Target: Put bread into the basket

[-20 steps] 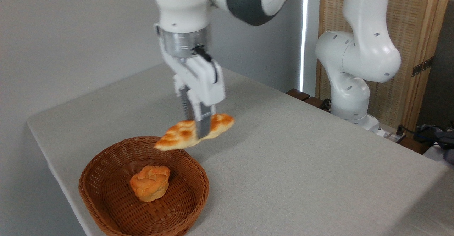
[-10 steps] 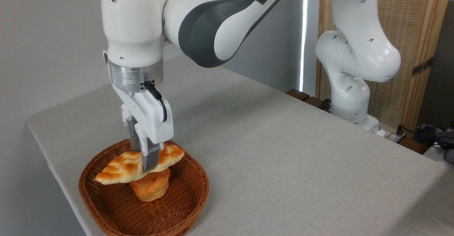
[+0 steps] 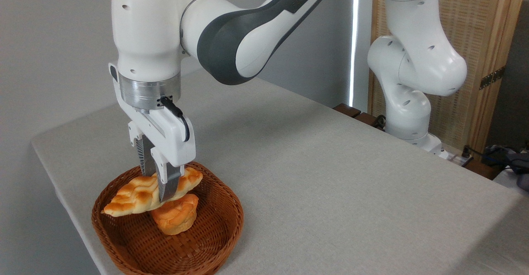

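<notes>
One gripper (image 3: pixel 159 184) — fingers opened around the middle of the bread (image 3: pixel 151 191). Loaf released in the basket (image 3: pixel 225 202), tilted, low end toward 8 o'clock — orange bun (image 3: pixel 175 215) just beneath, at the basket's centre

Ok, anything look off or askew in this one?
Nothing spilled or damaged. The bread lies tilted in the basket, its left tip low by the basket rim. It rests against the round bun already inside, so it lies askew.

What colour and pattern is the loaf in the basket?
Golden-brown braided top with paler cream sides; the loaf shows clearly in the fixed camera view.
</notes>
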